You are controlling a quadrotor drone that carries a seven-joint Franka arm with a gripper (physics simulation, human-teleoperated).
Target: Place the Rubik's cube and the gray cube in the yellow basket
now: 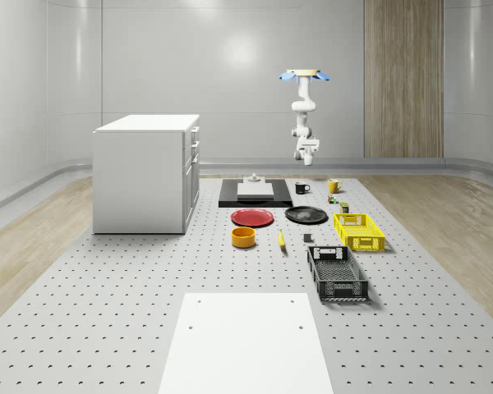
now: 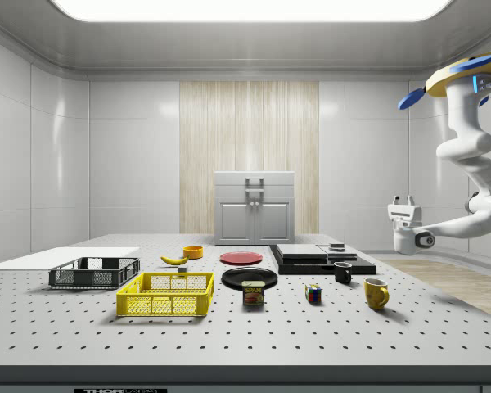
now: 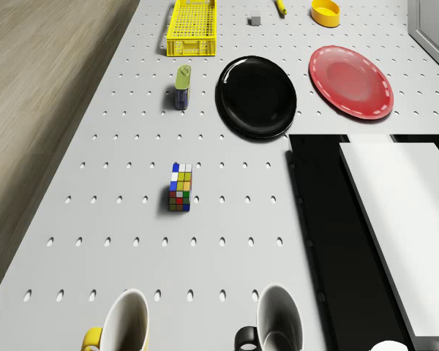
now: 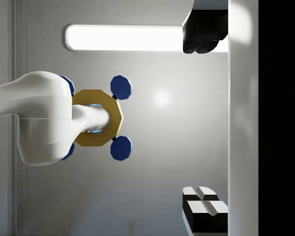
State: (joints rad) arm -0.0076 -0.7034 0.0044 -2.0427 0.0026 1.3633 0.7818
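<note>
Only writing I can actually read is on the little can (image 2: 254,292), which says SPAM on its label. There's a strip of lettering on the counter's (image 2: 409,336) front edge too, but I can't make it out.

Arm pose is kinda funny. The drone (image 2: 466,74) hovers high over the far end of the counter, out past the mugs. The arm hangs down from it, kinks at the elbow and runs roughly level at the wrist. The gripper (image 2: 403,200) is flipped so the jaws point straight up, back at the drone's own belly and the ceiling light. The jaws are spread wide apart with nothing between them.

Everything sits well below the jaws, on the counter. The black mug (image 2: 343,273) and yellow mug (image 2: 376,293) are the closest things underneath. The Rubik's cube (image 2: 313,293) is a bit further out from the jaws than the mugs, standing on its own, touching nothing. The yellow basket (image 2: 165,295) is well away from the jaws, beyond the SPAM can. The gray cube (image 3: 254,20) is further still, sitting on the counter just beside the basket's far end, not in it.
</note>
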